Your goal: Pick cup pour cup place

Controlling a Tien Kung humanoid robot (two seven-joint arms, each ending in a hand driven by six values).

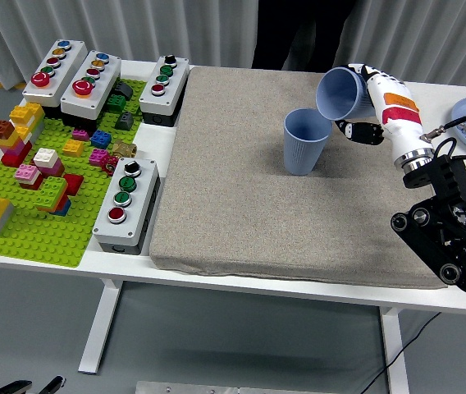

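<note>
Head view shows the right hand [374, 97] near the surface's far right edge, its fingers [354, 130] wrapped around a tipped blue cup [337, 93]. Its mouth hangs just above the standing cup [305, 141]. Tip slowly, keeping mouth over mouth
</note>
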